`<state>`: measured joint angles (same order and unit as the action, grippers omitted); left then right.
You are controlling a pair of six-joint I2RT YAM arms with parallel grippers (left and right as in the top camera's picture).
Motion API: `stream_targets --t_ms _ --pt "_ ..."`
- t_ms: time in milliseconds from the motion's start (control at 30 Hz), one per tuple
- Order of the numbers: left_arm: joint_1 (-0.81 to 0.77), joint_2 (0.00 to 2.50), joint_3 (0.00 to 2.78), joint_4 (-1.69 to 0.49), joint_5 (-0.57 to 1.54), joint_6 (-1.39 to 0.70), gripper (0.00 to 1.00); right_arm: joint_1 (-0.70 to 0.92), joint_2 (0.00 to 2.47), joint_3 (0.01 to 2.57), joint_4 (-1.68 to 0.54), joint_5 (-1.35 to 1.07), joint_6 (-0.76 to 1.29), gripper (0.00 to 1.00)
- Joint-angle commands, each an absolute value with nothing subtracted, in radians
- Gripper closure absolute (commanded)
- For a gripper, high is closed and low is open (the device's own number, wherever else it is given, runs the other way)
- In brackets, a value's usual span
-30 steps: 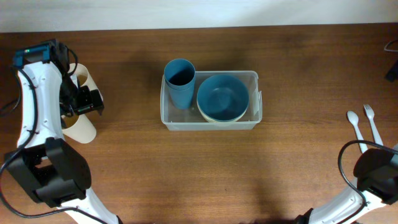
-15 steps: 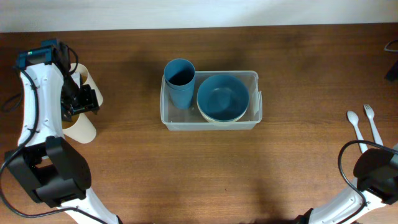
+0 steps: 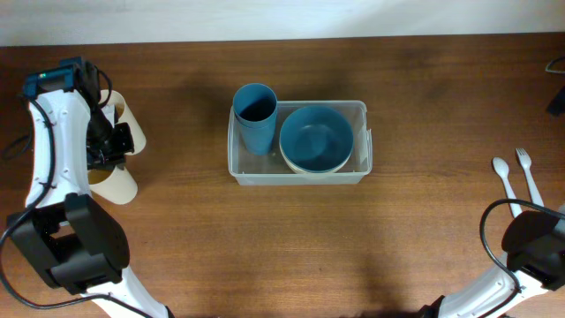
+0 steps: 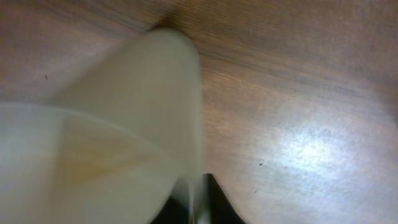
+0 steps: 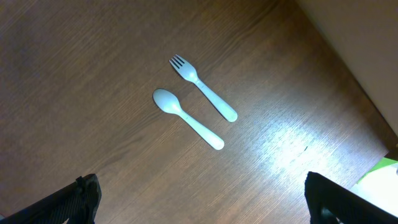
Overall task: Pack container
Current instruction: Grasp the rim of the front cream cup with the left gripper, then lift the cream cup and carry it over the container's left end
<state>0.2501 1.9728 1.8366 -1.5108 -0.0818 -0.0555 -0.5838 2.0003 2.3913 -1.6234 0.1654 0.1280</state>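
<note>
- your left pincer [image 4: 193, 208] looks pinched narrow on the thin wall of the cream cup [image 4: 124, 112], which stands upright at the table's left end. the wrist view is blurred, so you can't be sure how deep the bite is.
- a shallow bite on that wall could let the cup slip or swing when you lift it.
- the container [image 3: 256, 172] sits mid-table, well apart from the left pincer, off to its right.
- the blue cup [image 3: 254, 115] and the blue bowl [image 3: 316, 137] already fill most of the container, so a tilted cream cup could catch the rim and shove the bin.
- your right pincer [image 5: 199, 199] stands wide and holds nothing, above the fork [image 5: 202, 96] and spoon [image 5: 186, 118], also well apart from the container.
</note>
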Motion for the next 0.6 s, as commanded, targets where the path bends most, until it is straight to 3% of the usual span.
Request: stream_targets --t_ms 0,567 --pt "0.252 1.948 1.832 -1.525 -0.086 -0.052 0.98 -0.584 2.004 2.387 -1.623 0.180 0.128 0.01" --pt "0.249 1.811 1.971 -1.614 0.117 -0.066 0.98 -0.584 2.003 2.387 -1.623 0.181 0.128 0.01"
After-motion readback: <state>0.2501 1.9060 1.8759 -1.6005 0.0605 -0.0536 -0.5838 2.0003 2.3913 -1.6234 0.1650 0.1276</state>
